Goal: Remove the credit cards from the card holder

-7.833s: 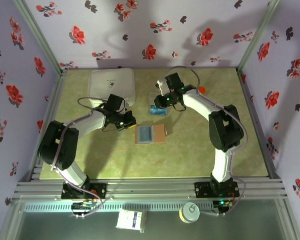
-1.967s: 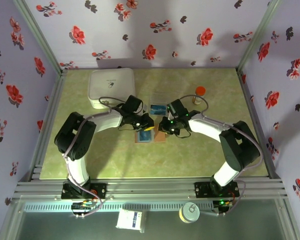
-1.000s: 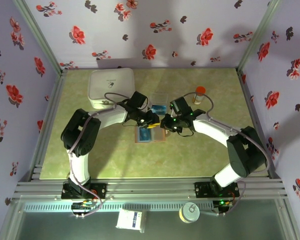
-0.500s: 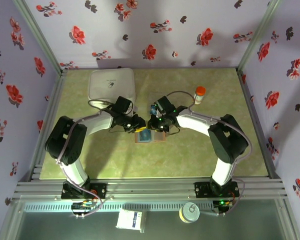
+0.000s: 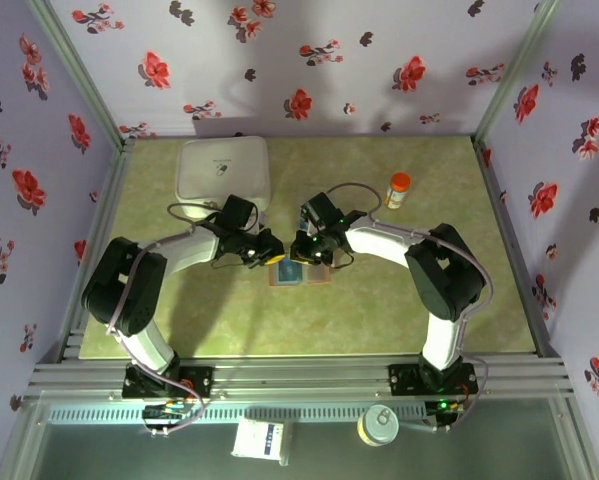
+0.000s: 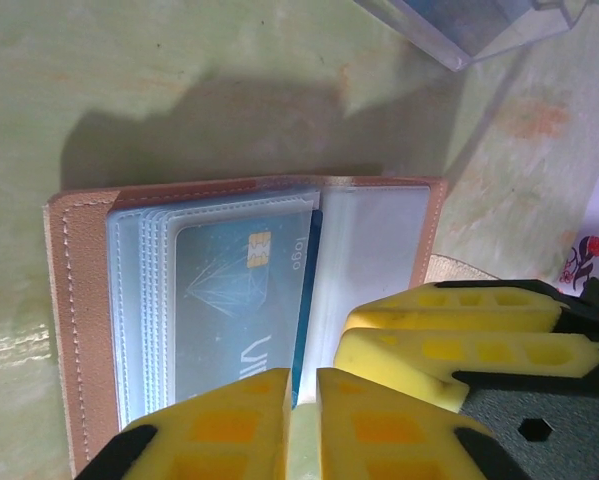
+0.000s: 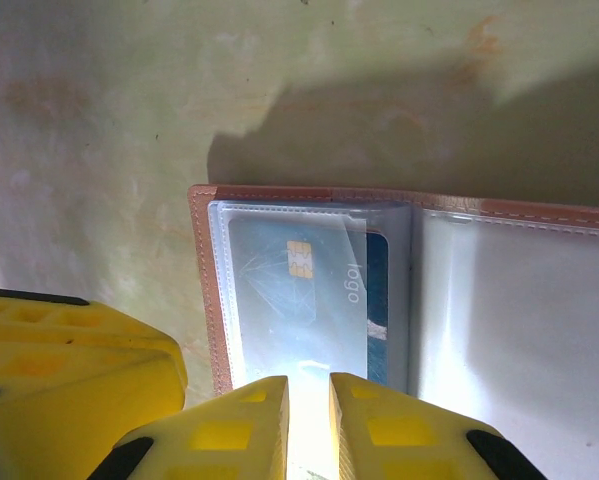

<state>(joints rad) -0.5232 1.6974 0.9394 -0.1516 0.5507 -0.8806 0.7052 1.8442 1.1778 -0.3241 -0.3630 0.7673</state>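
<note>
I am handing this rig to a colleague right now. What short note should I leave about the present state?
Left hand: fingers almost together at the edge of the card's sleeve; a grip cannot be confirmed.
Right hand: the same, close beside it.
Card holder: lies open on the table, under both hands.
Cards: one pale blue card sits in the top sleeve, with a darker edge behind it.
Done: holder opened.
Left: pull that card out, then check the sleeves beneath.

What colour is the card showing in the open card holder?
The credit card is pale blue with a gold chip, clearest in the left wrist view.
</note>
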